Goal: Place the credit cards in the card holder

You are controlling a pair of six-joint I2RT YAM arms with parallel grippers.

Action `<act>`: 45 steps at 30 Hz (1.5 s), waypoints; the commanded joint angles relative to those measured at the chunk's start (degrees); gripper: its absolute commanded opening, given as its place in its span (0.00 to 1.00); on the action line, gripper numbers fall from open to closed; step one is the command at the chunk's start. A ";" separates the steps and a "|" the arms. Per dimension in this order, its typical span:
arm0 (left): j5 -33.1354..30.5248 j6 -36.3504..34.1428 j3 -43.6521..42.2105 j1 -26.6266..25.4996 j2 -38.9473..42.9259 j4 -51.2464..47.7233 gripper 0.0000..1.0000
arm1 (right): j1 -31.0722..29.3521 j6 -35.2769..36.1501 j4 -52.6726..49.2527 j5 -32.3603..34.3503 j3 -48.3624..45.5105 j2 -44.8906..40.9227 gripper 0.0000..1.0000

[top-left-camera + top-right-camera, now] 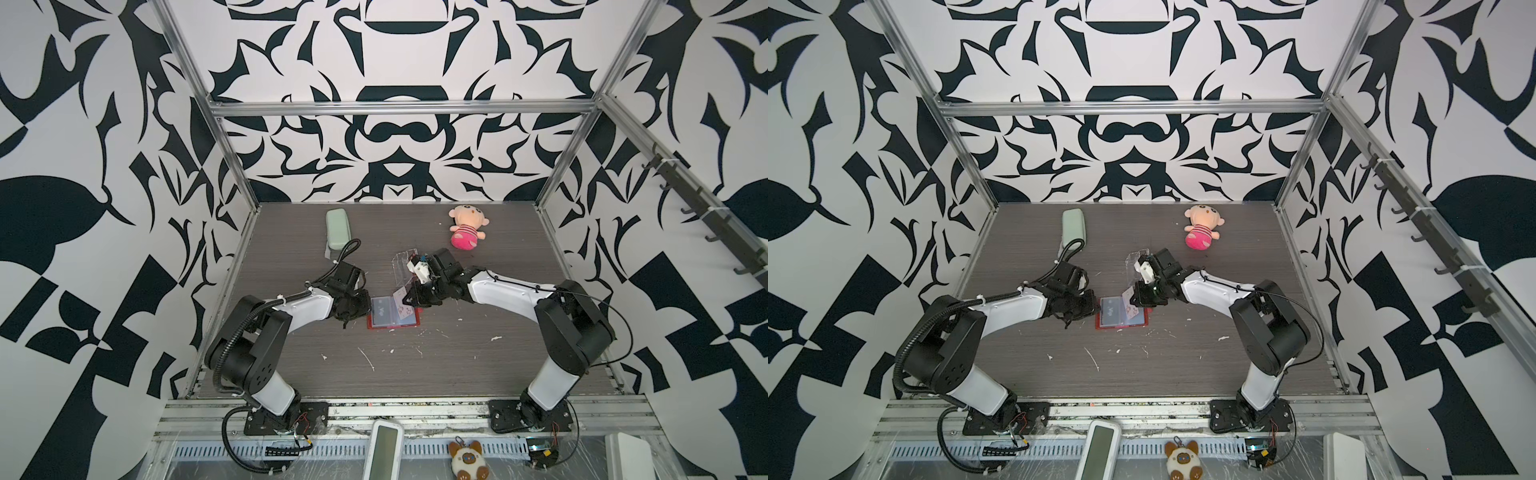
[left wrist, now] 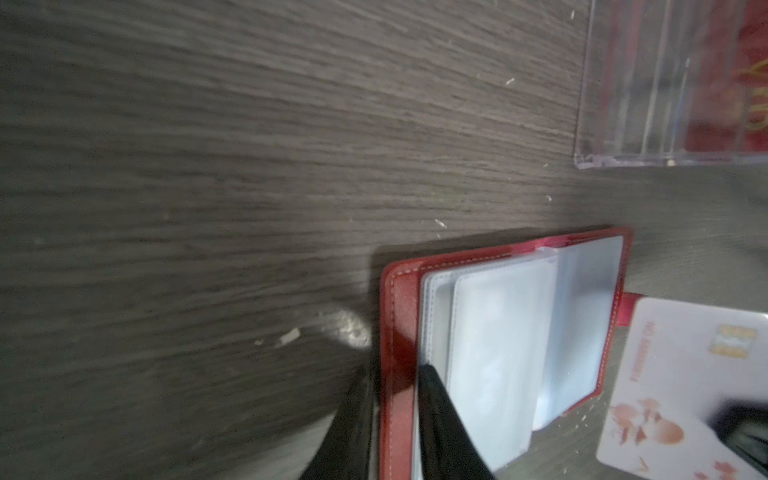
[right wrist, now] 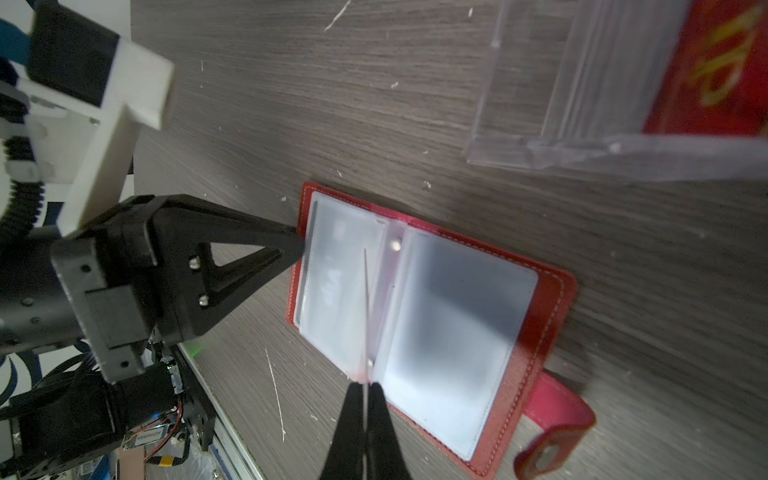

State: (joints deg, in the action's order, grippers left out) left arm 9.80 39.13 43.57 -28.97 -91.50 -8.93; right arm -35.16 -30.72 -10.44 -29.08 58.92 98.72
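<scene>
— Mid-table, between the two arms: card holder [image 1: 409,322] lies open and flat, red cover down, clear sleeve pages up. Its snap tab [image 3: 557,419] sticks out past the page on the side away from the left arm.
— Left gripper [image 2: 399,368]?
— At the holder's left edge. The jaws are drawn narrow with the cover's edge between them, one finger [image 2: 353,424] outside it, the other over the sleeves. Whether they truly pinch it, can't tell.
— Right gripper [image 3: 365,390]?
— Closed tight on a pale card [image 2: 681,374] with a gold chip and pinkish drawings on its face. Both top views show it held tilted above the holder's right-hand page, near the fold. It is not in any sleeve.
— Other cards?
— Blue-grey card [image 1: 1111,311], white lettering, sits inside the left page's sleeve. Red card [image 3: 715,75], gold lettering, is inside the clear box [image 3: 540,124]. That box stands on the table [image 1: 415,365] near the holder's far side, apart from it.
</scene>
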 commanded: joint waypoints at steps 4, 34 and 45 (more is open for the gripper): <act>0.22 0.59 -1.49 -0.30 -1.20 -0.12 0.19 | -0.45 -1.09 1.83 -1.58 -0.04 1.37 0.00; -0.19 0.99 -2.09 -0.56 -2.14 -0.65 0.11 | -0.79 -2.72 4.39 -4.36 0.59 5.69 0.00; -0.61 1.12 -2.61 -0.87 -2.01 -0.82 0.07 | -0.66 -5.96 10.22 -5.90 -1.28 7.28 0.00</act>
State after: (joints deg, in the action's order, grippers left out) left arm 10.07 39.66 42.81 -29.28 -92.03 -7.51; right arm -35.51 -35.05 -2.96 -34.52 58.65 106.13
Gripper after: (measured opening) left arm 0.071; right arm 0.045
